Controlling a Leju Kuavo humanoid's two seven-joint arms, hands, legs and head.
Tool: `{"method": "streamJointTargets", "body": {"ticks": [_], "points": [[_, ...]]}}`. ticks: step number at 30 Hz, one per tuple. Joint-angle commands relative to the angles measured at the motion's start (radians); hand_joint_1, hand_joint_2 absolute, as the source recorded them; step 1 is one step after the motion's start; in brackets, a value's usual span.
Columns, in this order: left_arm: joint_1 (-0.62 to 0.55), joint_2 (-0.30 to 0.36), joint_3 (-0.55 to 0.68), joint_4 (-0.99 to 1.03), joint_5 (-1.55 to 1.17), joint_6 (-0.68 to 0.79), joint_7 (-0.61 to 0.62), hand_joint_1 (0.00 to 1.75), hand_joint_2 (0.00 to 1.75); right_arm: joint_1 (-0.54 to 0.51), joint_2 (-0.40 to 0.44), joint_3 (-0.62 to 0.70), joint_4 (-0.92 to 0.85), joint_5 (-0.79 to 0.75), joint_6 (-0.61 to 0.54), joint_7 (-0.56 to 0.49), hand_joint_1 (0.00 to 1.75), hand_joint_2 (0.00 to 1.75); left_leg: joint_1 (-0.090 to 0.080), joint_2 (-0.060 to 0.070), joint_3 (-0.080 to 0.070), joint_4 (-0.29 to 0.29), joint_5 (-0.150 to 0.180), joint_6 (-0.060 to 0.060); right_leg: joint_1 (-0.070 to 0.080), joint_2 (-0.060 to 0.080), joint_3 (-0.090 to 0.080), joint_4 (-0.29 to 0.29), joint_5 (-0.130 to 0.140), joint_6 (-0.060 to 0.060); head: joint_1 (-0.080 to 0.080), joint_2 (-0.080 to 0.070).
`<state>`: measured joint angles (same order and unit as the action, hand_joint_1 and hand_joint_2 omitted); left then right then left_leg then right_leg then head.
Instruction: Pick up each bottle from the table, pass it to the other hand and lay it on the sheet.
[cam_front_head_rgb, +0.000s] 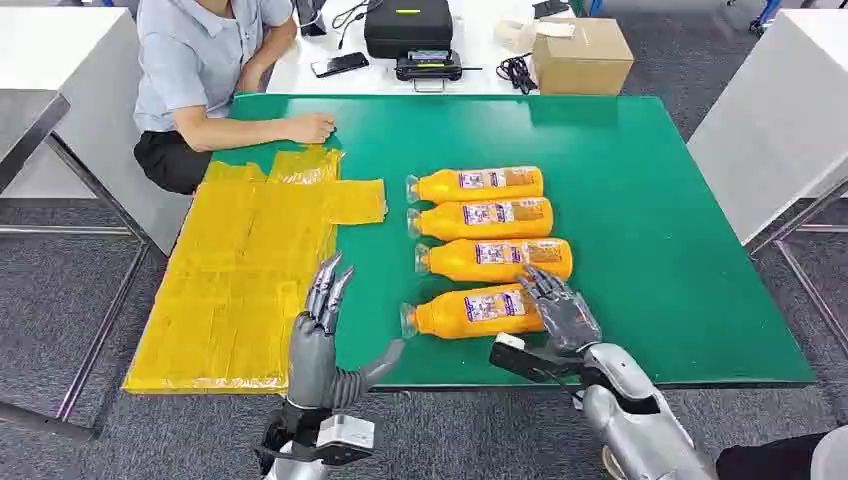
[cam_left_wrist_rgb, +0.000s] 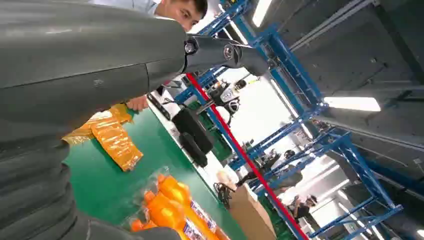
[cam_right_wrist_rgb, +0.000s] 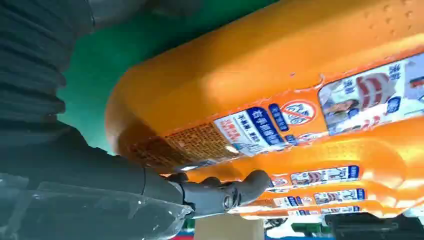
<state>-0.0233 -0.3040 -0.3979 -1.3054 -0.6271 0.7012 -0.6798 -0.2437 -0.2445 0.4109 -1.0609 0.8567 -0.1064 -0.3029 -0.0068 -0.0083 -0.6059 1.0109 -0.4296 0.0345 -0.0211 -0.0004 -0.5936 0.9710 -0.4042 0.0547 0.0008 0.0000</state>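
Bottles: four orange ones lying side by side mid-frame on the green counter (cam_front_head_rgb: 680, 250), caps pointing left, nearest bottle (cam_front_head_rgb: 470, 311) lowest in the row. Right robot hand (cam_front_head_rgb: 562, 312) at lower right, fingers draped over that bottle's base end, touching it; firm grip or not, cannot tell. Left robot hand (cam_front_head_rgb: 322, 335) at lower centre-left, upright, fingers apart, holding nothing. Yellow sheet (cam_front_head_rgb: 240, 280) spread at left. Person's hand (cam_front_head_rgb: 310, 127) resting at upper left beside the sheet's far edge.
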Motion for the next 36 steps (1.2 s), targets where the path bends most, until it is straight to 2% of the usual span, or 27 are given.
{"method": "streamJointTargets", "body": {"ticks": [1, 2, 9, 14, 16, 17, 18, 20, 21, 24, 29, 30, 31, 32, 36], "points": [[-0.005, -0.009, -0.019, 0.029, -0.003, -0.003, -0.018, 0.00, 1.75, -0.010, -0.046, 0.065, 0.062, -0.046, 0.033, -0.001, 1.75, 1.75, 0.001, -0.001, 0.003, -0.001, -0.001, -0.001, 0.001, -0.002, 0.004, -0.001, -0.001, -0.002, 0.000, 0.000], [0.003, -0.011, 0.000, 0.022, -0.013, -0.003, -0.018, 0.00, 1.75, 0.026, -0.042, 0.066, 0.037, -0.115, 0.055, -0.014, 1.62, 1.75, 0.001, -0.001, 0.004, -0.001, -0.001, -0.002, 0.001, -0.002, 0.005, -0.001, -0.001, -0.002, 0.000, 0.000], [0.003, -0.009, -0.002, 0.016, -0.015, -0.003, -0.018, 0.00, 1.75, 0.032, -0.043, 0.059, 0.056, -0.128, 0.053, -0.011, 1.64, 1.75, 0.001, -0.002, 0.006, -0.001, -0.001, -0.002, 0.002, -0.002, 0.007, -0.002, -0.001, -0.002, 0.000, 0.000], [0.005, -0.011, -0.004, 0.011, -0.011, -0.003, -0.018, 0.00, 1.75, 0.049, -0.051, 0.051, 0.067, -0.143, 0.054, -0.014, 1.50, 1.75, 0.002, -0.002, 0.006, -0.001, -0.001, -0.002, 0.002, -0.003, 0.007, -0.002, -0.001, -0.002, 0.000, 0.000], [0.004, -0.012, -0.005, 0.009, -0.007, -0.003, -0.018, 0.00, 1.75, 0.053, -0.053, 0.047, 0.076, -0.149, 0.057, -0.013, 1.57, 1.75, 0.001, -0.002, 0.006, -0.001, -0.001, -0.002, 0.002, -0.003, 0.007, -0.002, -0.001, -0.002, 0.000, 0.000], [0.004, -0.012, -0.006, 0.008, -0.005, -0.003, -0.018, 0.00, 1.75, 0.055, -0.054, 0.046, 0.080, -0.153, 0.062, -0.013, 1.54, 1.75, 0.002, -0.003, 0.008, -0.001, -0.001, -0.002, 0.002, -0.004, 0.009, -0.003, -0.002, -0.003, 0.000, 0.000], [0.003, -0.011, -0.009, 0.008, -0.001, -0.003, -0.018, 0.00, 1.75, 0.051, -0.062, 0.052, 0.099, -0.149, 0.083, 0.002, 1.38, 1.75, 0.002, -0.003, 0.007, -0.001, -0.001, -0.002, 0.002, -0.004, 0.008, -0.003, -0.002, -0.002, 0.000, 0.000], [0.000, -0.011, -0.014, 0.011, 0.004, -0.003, -0.018, 0.00, 1.75, 0.048, -0.076, 0.057, 0.119, -0.142, 0.089, 0.004, 1.34, 1.75, 0.002, -0.003, 0.008, -0.001, -0.001, -0.002, 0.002, -0.004, 0.009, -0.002, -0.002, -0.003, 0.000, 0.000], [0.001, -0.012, -0.012, 0.005, 0.001, -0.003, -0.018, 0.00, 1.75, 0.042, -0.073, 0.056, 0.141, -0.150, 0.096, -0.001, 1.75, 1.75, 0.001, -0.003, 0.007, -0.001, -0.001, -0.001, 0.001, -0.003, 0.007, -0.002, -0.001, -0.002, 0.000, 0.000], [0.000, -0.014, -0.008, 0.005, 0.001, -0.003, -0.018, 0.00, 1.75, 0.025, -0.069, 0.055, 0.182, -0.164, 0.101, -0.017, 1.75, 1.75, 0.002, -0.003, 0.010, -0.001, -0.001, -0.002, 0.002, -0.004, 0.011, -0.003, -0.002, -0.003, 0.000, 0.000], [0.000, -0.012, -0.015, 0.008, -0.002, -0.003, -0.018, 0.00, 1.75, 0.000, -0.051, 0.071, 0.194, -0.120, 0.038, -0.005, 1.75, 1.75, 0.003, -0.003, 0.011, 0.000, -0.001, -0.003, 0.003, -0.004, 0.013, -0.003, -0.002, -0.004, 0.000, 0.000], [0.002, -0.013, -0.013, 0.009, -0.002, -0.003, -0.018, 0.00, 1.75, -0.005, -0.047, 0.082, 0.193, -0.087, 0.009, 0.014, 1.62, 1.75, 0.003, -0.003, 0.012, -0.001, -0.001, -0.003, 0.003, -0.004, 0.013, -0.003, -0.001, -0.004, 0.000, 0.000], [0.003, -0.013, -0.012, 0.007, -0.004, -0.003, -0.018, 0.00, 1.75, -0.006, -0.042, 0.082, 0.196, -0.084, 0.005, 0.019, 0.75, 1.75, 0.002, -0.002, 0.012, 0.000, -0.001, -0.003, 0.003, -0.003, 0.013, -0.003, -0.001, -0.004, 0.000, 0.000], [0.004, -0.013, -0.009, 0.008, -0.003, -0.003, -0.018, 0.00, 1.75, -0.009, -0.037, 0.085, 0.196, -0.068, -0.009, 0.034, 0.00, 1.75, 0.002, -0.001, 0.014, -0.001, -0.001, -0.001, 0.002, -0.002, 0.014, -0.003, -0.001, -0.002, 0.000, 0.000], [0.004, -0.013, -0.011, 0.009, 0.000, -0.003, -0.018, 0.00, 1.75, -0.008, -0.027, 0.079, 0.196, -0.076, -0.010, 0.036, 0.00, 1.75, 0.002, -0.001, 0.014, 0.000, -0.001, -0.001, 0.002, -0.001, 0.014, -0.002, 0.000, -0.003, 0.000, 0.000]]}}
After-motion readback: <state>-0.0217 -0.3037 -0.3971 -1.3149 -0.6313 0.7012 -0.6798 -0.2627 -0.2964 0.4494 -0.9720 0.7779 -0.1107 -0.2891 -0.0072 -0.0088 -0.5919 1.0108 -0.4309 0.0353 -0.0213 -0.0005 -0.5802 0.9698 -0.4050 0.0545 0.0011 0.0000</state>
